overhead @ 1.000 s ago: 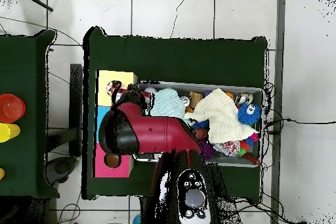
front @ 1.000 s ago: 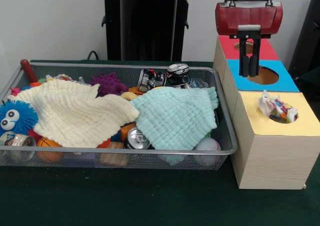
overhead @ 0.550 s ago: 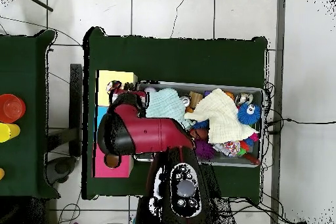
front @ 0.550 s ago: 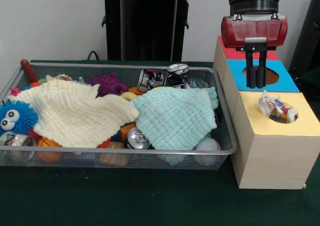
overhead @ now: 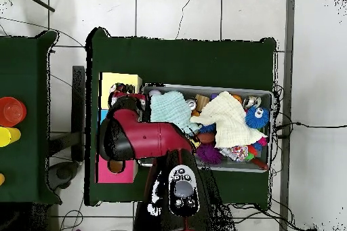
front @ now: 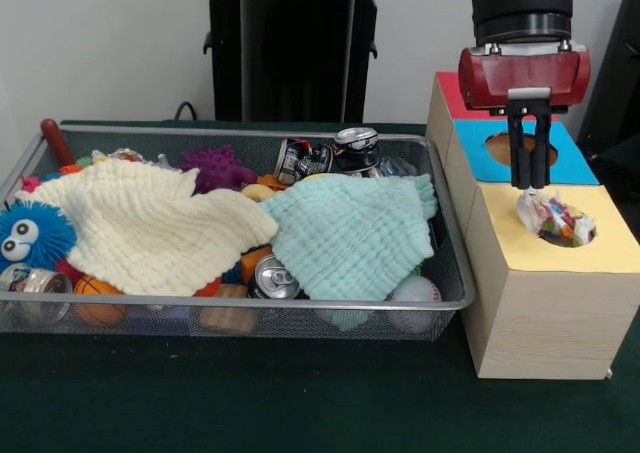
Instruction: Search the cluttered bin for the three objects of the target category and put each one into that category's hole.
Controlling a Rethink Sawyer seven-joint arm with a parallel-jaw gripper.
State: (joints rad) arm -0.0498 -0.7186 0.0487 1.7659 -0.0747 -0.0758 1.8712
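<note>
While the gripper hangs over the wooden box, its fingers sit narrow. Below, a crumpled wrapper sticks from the yellow hole

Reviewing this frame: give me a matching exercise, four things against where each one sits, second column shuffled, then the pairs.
Things:
1. gripper
2. crumpled wrapper
3. blue furry toy
4. mint cloth

Places:
A. the bin's left end in the front view
B. in the yellow hole
C. above the boxes, between the blue hole and the yellow one
D. spread over the bin's right half in the front view

Pairs: 1-C, 2-B, 3-A, 4-D
</note>
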